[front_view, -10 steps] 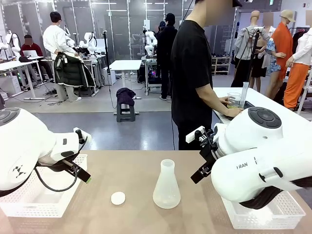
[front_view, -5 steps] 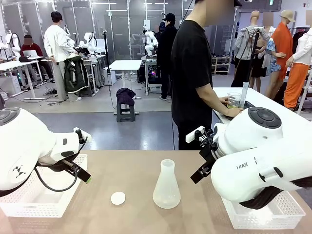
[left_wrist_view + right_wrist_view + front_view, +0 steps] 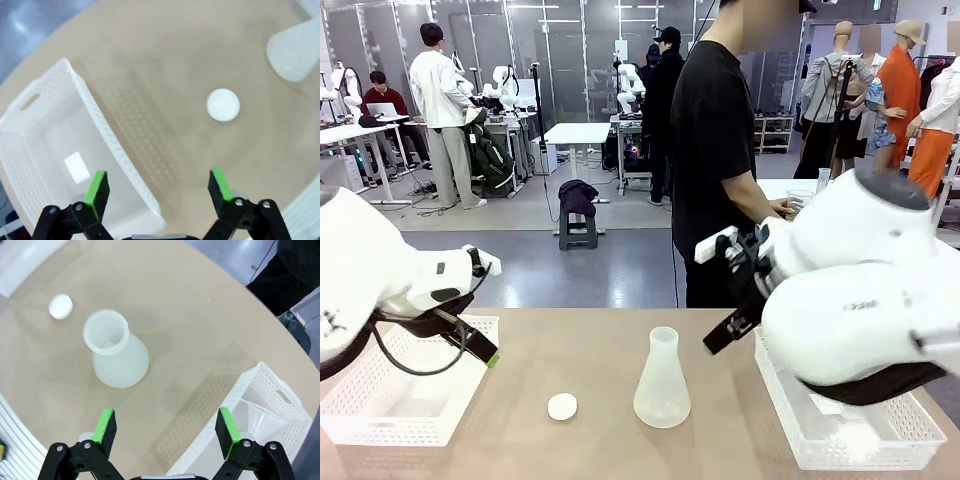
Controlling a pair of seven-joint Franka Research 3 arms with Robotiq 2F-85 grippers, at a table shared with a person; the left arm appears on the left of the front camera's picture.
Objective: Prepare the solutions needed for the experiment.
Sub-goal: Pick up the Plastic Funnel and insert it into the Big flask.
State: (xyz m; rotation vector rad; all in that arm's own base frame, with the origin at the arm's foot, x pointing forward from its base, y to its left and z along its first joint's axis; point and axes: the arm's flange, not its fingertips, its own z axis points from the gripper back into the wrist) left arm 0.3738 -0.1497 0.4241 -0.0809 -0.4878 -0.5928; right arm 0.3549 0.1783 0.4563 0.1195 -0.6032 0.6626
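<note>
Conical flask point(image 3: 117, 354): upright near the middle of the table point(image 3: 570, 340), neck up, long axis vertical; contents too faint to tell. Right gripper point(image 3: 166, 426): jaws spread wide, empty, raised above the table; the flask lies near, ahead and left of its gap. Left gripper point(image 3: 158, 186): jaws spread, empty, over a white basket point(image 3: 92, 105); flask well apart, beyond a white cap point(image 3: 223, 104). Right arm judged nearer.

Between left basket point(image 3: 390, 425) and right basket point(image 3: 840, 455), the cap point(image 3: 562, 406) lies left of the flask point(image 3: 662, 385).
</note>
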